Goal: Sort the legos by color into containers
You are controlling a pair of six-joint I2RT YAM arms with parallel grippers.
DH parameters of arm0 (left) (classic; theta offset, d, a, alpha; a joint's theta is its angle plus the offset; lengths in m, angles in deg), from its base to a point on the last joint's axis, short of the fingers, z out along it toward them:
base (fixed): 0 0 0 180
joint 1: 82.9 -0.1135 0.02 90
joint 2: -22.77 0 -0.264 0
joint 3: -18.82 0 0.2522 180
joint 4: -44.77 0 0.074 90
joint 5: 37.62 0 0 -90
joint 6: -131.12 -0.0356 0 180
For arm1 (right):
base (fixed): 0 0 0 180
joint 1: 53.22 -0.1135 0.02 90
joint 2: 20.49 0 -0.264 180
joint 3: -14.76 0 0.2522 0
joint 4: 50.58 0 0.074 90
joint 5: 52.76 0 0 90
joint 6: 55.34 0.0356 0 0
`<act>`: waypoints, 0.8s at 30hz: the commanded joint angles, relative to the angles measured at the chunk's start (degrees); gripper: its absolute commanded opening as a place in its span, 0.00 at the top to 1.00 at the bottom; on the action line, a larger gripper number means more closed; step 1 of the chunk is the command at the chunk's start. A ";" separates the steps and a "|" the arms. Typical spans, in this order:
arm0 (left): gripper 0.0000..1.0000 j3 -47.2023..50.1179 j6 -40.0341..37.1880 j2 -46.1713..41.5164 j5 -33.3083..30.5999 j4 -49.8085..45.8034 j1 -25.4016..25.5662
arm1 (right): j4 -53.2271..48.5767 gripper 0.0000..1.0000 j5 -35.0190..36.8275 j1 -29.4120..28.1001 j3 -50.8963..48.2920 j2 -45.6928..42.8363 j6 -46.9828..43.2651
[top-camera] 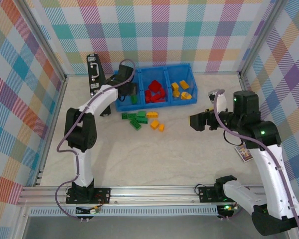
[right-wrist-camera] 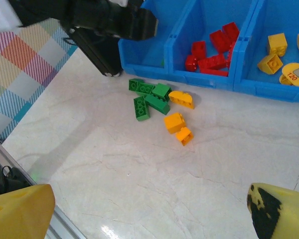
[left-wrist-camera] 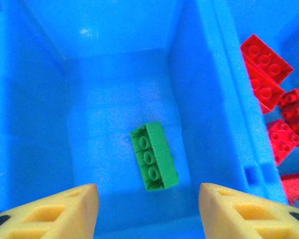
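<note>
Left gripper [left-wrist-camera: 147, 199] hovering over the left compartment of the bright blue three-compartment plastic tray [right-wrist-camera: 209, 78], jaws parted and gripping nothing.

A green studded plastic brick [left-wrist-camera: 154, 157] is lying flat on that compartment's floor, beyond the yellow fingers and clear of them. Red bricks [right-wrist-camera: 214, 47] are sitting in the middle compartment and yellow-orange bricks [right-wrist-camera: 276, 45] in the right one. Loose green bricks [right-wrist-camera: 149, 94] and loose yellow-orange bricks [right-wrist-camera: 177, 122] are lying on the pale marbled table [right-wrist-camera: 139, 169] just before the tray. The right gripper [right-wrist-camera: 149, 209] is hanging wide open and empty, well apart from them.
</note>
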 commanded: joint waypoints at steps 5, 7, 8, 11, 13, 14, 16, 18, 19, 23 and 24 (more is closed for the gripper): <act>0.40 11.93 6.72 -17.15 0.40 -7.18 3.92 | 2.48 0.01 -0.52 -1.17 -1.71 0.54 -0.55; 0.39 16.94 11.07 -20.84 1.34 -7.23 5.11 | 2.86 0.01 0.21 -1.86 -1.90 0.78 -0.79; 0.39 19.26 13.51 -22.33 1.81 -6.69 5.59 | 3.01 0.01 0.53 -2.19 -1.93 0.89 -0.90; 0.39 26.89 21.60 -26.21 3.62 -3.44 7.60 | 4.20 0.01 1.12 -2.59 -2.07 1.21 0.23; 0.38 30.47 25.60 -27.36 3.41 -1.42 9.09 | 4.96 0.01 0.33 -2.71 -1.80 1.53 0.85; 0.38 31.47 26.61 -27.48 2.69 -1.00 9.79 | 5.18 0.01 0.01 -2.87 -1.67 1.55 1.00; 0.36 32.94 28.25 -26.95 1.48 -0.27 11.13 | 5.59 0.01 -0.44 -3.40 -1.63 1.60 1.28; 0.36 33.79 29.03 -25.60 1.58 0.66 11.93 | 5.42 0.01 -0.08 -4.29 -1.71 1.77 0.88; 0.35 33.97 29.50 -24.66 1.78 0.91 12.25 | 5.33 0.01 0.27 -4.76 -1.88 1.77 0.69; 0.34 34.77 30.59 -21.42 2.15 3.15 13.15 | 5.44 0.01 1.29 -5.58 -2.29 1.86 0.24; 0.34 34.79 30.98 -20.55 2.07 3.60 13.27 | 5.37 0.01 1.55 -5.58 -2.52 1.80 0.20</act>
